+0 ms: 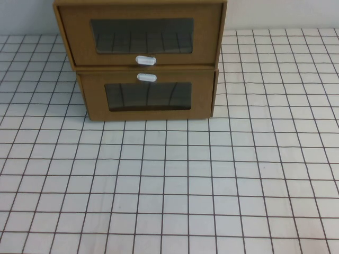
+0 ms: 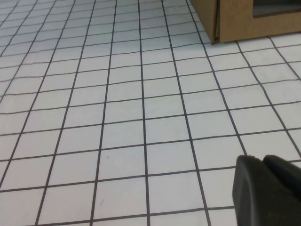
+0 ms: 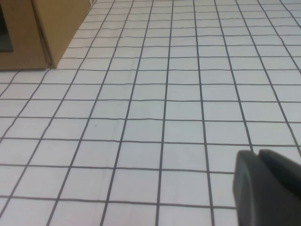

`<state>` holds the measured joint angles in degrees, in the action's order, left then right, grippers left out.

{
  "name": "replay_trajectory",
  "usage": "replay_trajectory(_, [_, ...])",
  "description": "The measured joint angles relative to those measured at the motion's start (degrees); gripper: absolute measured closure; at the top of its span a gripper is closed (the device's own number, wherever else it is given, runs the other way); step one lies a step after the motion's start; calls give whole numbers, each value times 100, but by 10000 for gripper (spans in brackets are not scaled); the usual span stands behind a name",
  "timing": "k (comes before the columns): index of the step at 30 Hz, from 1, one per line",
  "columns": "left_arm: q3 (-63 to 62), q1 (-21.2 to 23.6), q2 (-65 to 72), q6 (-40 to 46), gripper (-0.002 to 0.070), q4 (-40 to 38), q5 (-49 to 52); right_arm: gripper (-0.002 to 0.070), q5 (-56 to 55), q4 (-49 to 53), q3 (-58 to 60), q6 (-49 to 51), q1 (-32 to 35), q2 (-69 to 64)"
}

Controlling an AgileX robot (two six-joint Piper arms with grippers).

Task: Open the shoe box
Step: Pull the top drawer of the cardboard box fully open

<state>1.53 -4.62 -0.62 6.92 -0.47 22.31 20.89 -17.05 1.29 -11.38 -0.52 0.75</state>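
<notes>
Two brown cardboard shoe boxes stand stacked at the back of the table, both closed. The upper box [image 1: 206,37] has a dark window and a white handle [image 1: 145,60] at its lower edge. The lower box [image 1: 95,95] carries its white handle [image 1: 146,78] at the top edge. Neither arm shows in the high view. My left gripper [image 2: 257,159] is shut and empty over the tiles, well short of the box corner [image 2: 240,21]. My right gripper [image 3: 256,153] is shut too, holding nothing, far from the box side [image 3: 61,23].
A white tabletop with a dark grid [image 1: 212,174] spreads in front of and beside the boxes. A pale wall [image 1: 280,13] rises behind them.
</notes>
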Motion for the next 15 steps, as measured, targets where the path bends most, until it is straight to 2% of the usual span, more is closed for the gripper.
replay_trajectory(10, [0, 0, 0, 0, 677, -46, -80, 689, 0, 0, 0, 0, 0, 0])
replay_trajectory(15, [0, 0, 0, 0, 677, -478, -361, 690, 0, 0, 0, 0, 0, 0])
